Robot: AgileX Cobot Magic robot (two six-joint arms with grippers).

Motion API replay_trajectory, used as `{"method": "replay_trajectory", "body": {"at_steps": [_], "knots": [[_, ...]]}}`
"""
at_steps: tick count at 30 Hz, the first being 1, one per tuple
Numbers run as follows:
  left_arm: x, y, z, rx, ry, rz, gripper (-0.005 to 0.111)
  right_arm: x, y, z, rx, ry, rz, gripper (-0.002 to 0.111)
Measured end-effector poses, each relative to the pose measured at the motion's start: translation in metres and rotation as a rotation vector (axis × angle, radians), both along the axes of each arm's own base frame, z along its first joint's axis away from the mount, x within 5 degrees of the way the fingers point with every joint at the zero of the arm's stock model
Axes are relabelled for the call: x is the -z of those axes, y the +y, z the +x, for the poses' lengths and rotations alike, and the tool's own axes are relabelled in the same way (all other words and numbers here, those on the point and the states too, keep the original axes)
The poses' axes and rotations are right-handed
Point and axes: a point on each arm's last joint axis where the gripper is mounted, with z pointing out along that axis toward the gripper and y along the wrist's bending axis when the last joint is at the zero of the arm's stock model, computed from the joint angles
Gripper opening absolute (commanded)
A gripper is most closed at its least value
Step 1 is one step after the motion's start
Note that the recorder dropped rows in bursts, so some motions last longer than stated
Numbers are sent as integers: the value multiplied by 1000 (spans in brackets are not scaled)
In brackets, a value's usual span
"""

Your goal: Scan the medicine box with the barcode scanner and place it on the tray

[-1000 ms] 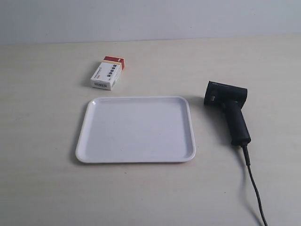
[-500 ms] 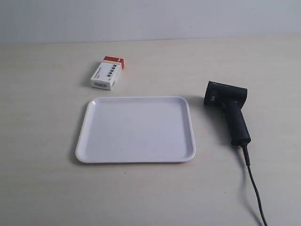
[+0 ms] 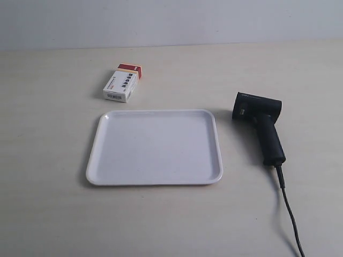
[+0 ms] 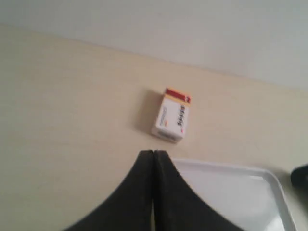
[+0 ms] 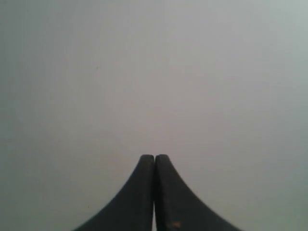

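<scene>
Grippers wait empty: the left gripper [image 4: 153, 155] and right gripper [image 5: 154, 159] have fingers pressed together. Tray [image 3: 95, 155] lies nearest, barcode scanner [image 3: 261, 126] beside it, medicine box [image 3: 123, 83] just beyond. Nothing is grasped; next likely means spreading fingers and reaching for the box.

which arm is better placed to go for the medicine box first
Left, probably. The left wrist view has the medicine box lying just past the shut left gripper, beside the tray. The right gripper, also shut, faces only a blank surface, with nothing of the task in sight.
</scene>
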Motion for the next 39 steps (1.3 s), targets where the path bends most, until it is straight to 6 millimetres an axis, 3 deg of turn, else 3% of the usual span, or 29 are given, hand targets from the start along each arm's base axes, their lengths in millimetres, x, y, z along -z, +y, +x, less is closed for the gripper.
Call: {"method": "replay_trajectory", "body": {"at_steps": [4,10,13,19,29,33,36,39], "knots": [[24,-32,14,199,75,90,0,15,1,2,-19,176,27,0],[17,-35,21,161,-20,43,0,55,3,-3,-27,641,74,0],[17,-35,21,157,-24,38,0,67,4,-9,-35,795,114,0],[17,-35,21,156,-24,36,0,71,5,-12,-40,850,126,0],[11,-34,25,124,-92,25,1,63,5,-7,-37,760,152,0],[-1,-41,47,129,-99,25,26,61,4,-6,-36,734,158,0],[-7,-54,77,183,-43,73,64,61,4,-6,-36,734,158,0],[-4,-66,107,224,16,118,79,62,4,-7,-36,741,156,0]]}}
